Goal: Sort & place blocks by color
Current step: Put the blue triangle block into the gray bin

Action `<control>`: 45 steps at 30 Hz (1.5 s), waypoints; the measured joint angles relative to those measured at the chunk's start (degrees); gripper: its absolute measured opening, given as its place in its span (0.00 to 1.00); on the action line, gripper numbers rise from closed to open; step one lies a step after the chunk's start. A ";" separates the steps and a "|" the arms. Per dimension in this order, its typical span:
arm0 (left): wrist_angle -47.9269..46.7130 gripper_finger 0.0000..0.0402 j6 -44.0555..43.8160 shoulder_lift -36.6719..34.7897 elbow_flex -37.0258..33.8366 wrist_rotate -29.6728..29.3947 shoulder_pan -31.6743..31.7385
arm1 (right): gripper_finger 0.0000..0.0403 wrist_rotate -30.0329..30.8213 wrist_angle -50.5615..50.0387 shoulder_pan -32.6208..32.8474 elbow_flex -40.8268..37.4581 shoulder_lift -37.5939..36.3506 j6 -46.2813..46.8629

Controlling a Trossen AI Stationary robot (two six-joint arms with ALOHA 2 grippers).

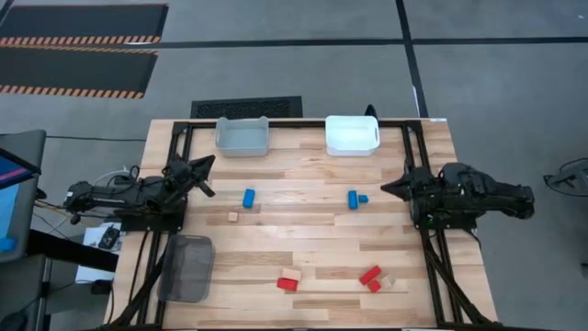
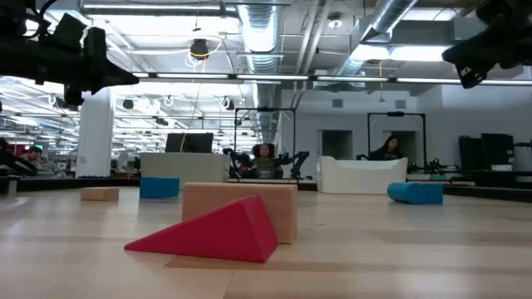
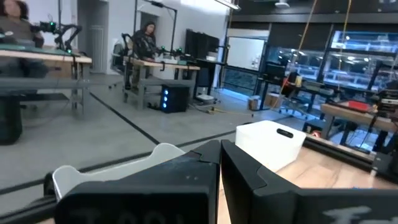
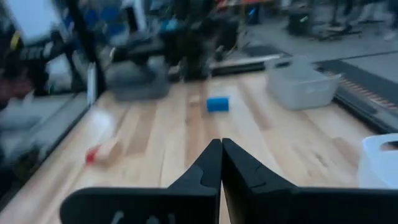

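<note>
Left gripper [image 1: 208,164]: raised at the left edge of the tabletop [image 1: 303,198], pointing toward the middle. In the left wrist view its fingers [image 3: 249,171] meet along one seam, fully closed, with nothing between them.

Right gripper [image 1: 390,188]: raised at the right edge, pointing inward. In the right wrist view its fingers [image 4: 208,165] are pressed together and empty.

Blue blocks: one blue block [image 1: 249,197] lies left of centre, its long axis running roughly toward the far edge; a blue pair [image 1: 356,199], a cuboid with a cylinder touching it, lies right of centre.

Tan blocks: a small tan block [image 1: 233,217] sits just nearer than the left blue block; another, the tan piece [image 1: 389,279], lies beside the right-hand red blocks.

Red blocks: a red wedge [image 1: 288,284] rests against a tan cuboid [image 1: 294,275] at the near middle; two red blocks [image 1: 371,277] lie to its right.

Bins: grey bin [image 1: 243,136] and white bin [image 1: 352,134] at the far edge; mesh bin [image 1: 186,268] at the near left.

Key relation: the left blue block lies just inward of the left gripper's tip, the blue pair just inward of the right gripper's tip. Each arm is judged nearer to its own side's blue piece.

Task state: no block is in a bin; sorting is judged not yet begun. Either gripper must open before grasping.
</note>
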 joint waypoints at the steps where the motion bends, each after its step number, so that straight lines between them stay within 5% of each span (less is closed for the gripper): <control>1: 0.14 0.00 0.81 0.02 0.00 1.00 0.52 | 0.07 0.30 2.53 -0.37 -0.95 0.01 3.29; 7: 0.32 0.00 5.85 0.02 0.00 7.91 1.64 | 0.07 9.45 25.77 -1.90 -10.85 2.25 16.20; 20: -4.68 0.00 7.85 0.02 0.00 0.69 1.66 | 0.07 14.45 51.75 -7.16 -16.31 11.22 2.38; 26: -4.69 0.00 8.19 0.46 0.00 0.74 1.68 | 0.10 16.50 49.34 -11.03 -16.31 13.06 4.09; 33: -4.67 0.00 11.09 0.48 0.00 0.86 3.28 | 0.25 16.94 46.93 -11.70 -16.31 20.21 9.61; 41: -3.67 0.03 9.82 4.28 0.00 2.74 4.07 | 0.40 25.53 46.69 -13.27 -12.45 30.01 13.89; 45: -3.10 0.05 6.34 5.64 0.00 4.73 5.06 | 0.42 19.16 38.69 -13.77 -7.70 34.40 18.93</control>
